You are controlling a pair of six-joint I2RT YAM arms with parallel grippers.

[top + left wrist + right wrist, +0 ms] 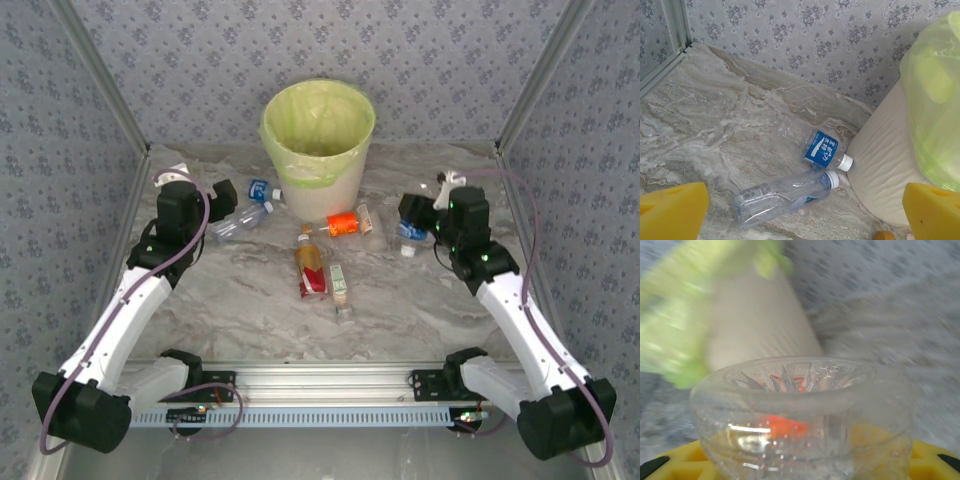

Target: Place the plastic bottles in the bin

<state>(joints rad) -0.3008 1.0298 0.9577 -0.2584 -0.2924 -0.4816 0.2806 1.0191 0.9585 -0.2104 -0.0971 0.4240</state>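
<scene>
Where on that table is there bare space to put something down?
The table is bare along the near rail, between the red bottle and the left arm or right arm, and in the far right corner. It is crowded before the bin, among the bottles, and around the right pincer gripping a clear bottle.

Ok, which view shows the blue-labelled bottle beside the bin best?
The left wrist view. The blue-labelled bottle lies close and sharp there, its label print and white cap plain to see, with the cap pointing toward the bin. The top view shows it small, just left of the bin, with the label only a blue patch.
</scene>
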